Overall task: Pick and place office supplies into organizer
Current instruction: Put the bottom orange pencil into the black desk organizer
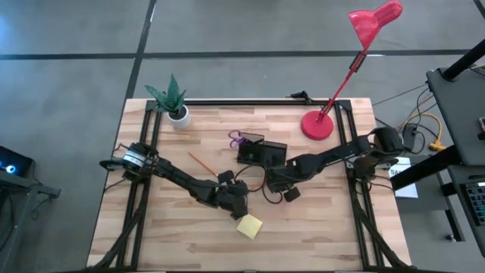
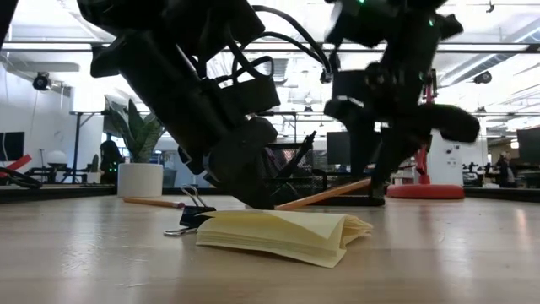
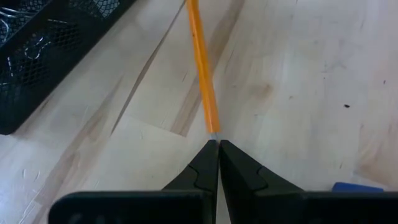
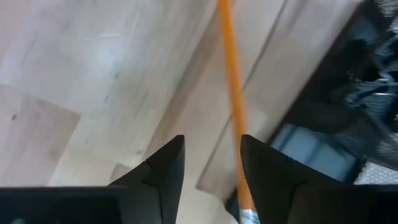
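Much of the middle of the wooden table [image 1: 318,227] is hidden from above by the two dark arms, which meet there and cover whatever lies under them. The left gripper [image 3: 217,144] has its fingers pinched shut on one end of an orange pencil [image 3: 202,68]; the pencil's far end is cut off in the left wrist view, and in the low view it slants up off the table surface. The right gripper [image 4: 211,152] stands with its fingers spread apart, the same pencil running between them, and I cannot tell whether either finger touches it. The black mesh organizer [image 1: 261,152] sits near the table's centre toward the far edge, partly covered by the right arm, with purple scissor handles [image 1: 237,138] at its left end. A second orange pencil [image 1: 201,162] lies loose left of the organizer. The square yellow sticky-note pad [image 1: 249,225] lies toward the near edge with open wood all around it, its pages fanning slightly; a black binder clip [image 2: 192,221] rests just beside it. The near corners are crossed by black frame rails and cables.
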Action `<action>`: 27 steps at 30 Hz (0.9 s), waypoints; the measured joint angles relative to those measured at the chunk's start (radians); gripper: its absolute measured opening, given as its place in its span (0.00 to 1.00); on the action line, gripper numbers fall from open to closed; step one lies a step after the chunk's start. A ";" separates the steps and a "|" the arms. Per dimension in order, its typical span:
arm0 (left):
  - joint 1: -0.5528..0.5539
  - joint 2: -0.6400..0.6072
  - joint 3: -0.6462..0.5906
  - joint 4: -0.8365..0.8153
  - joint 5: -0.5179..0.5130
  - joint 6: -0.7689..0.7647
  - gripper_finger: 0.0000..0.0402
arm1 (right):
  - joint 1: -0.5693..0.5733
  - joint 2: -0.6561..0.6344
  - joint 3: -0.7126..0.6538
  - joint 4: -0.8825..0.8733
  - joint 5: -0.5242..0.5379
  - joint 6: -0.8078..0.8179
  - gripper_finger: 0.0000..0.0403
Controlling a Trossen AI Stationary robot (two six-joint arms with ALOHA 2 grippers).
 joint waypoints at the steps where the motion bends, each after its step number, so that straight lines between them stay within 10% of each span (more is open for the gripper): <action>1: 0.000 0.000 0.000 0.000 0.000 0.000 0.00 | 0.000 -0.007 0.017 -0.028 0.002 0.003 0.36; 18: -0.002 0.000 -0.027 0.019 -0.002 0.000 0.00 | -0.049 0.059 0.026 -0.010 -0.019 -0.011 0.36; 27: -0.005 -0.003 -0.037 0.043 -0.013 -0.002 0.00 | -0.059 0.086 0.024 -0.061 -0.049 -0.008 0.12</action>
